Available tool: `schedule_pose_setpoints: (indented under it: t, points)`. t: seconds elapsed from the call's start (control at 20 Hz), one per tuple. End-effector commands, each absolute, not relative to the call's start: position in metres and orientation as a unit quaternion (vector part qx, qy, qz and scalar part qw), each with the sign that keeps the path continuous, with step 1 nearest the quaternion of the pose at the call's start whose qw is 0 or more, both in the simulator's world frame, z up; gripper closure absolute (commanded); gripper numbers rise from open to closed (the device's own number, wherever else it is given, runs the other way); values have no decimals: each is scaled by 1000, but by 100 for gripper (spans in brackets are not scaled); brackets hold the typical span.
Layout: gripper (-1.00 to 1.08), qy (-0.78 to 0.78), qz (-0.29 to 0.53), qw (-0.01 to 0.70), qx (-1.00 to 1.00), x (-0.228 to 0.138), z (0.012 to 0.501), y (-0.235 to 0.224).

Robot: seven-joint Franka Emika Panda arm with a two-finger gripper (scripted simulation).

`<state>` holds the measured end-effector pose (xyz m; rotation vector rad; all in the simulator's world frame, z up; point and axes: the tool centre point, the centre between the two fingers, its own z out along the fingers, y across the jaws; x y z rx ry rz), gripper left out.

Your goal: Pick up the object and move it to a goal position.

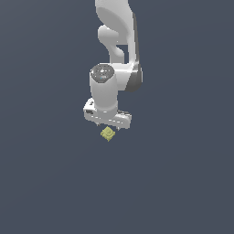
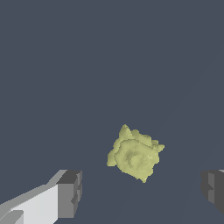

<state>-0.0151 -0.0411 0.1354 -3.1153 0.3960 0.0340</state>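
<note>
The object (image 1: 108,133) is a tiny yellow-green blocky piece with a round raised mark on top, lying on the dark grey floor. In the exterior view it sits just below the white gripper (image 1: 109,126), which hangs from the white arm with its fingers pointing down. In the wrist view the object (image 2: 134,153) lies between the two grey fingertips (image 2: 70,193), a little beyond them. The gripper (image 2: 142,190) is open wide and empty, above the object and apart from it.
A plain dark grey floor (image 1: 45,183) fills both views. No other objects or edges show.
</note>
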Motion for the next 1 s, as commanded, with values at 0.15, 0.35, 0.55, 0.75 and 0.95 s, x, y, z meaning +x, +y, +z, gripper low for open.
schedule_pose_setpoints:
  t: [0.15, 0.35, 0.55, 0.75, 0.95]
  points:
    - [-92, 200, 8, 1, -980, -21, 120, -43]
    - [-92, 254, 5, 1, -967, -25, 109, -45]
    - [-92, 295, 3, 1, -956, -28, 101, -47]
    - [-92, 324, 1, 0, -946, -31, 95, -49]
    - [-92, 342, 0, 0, -940, -33, 92, -49]
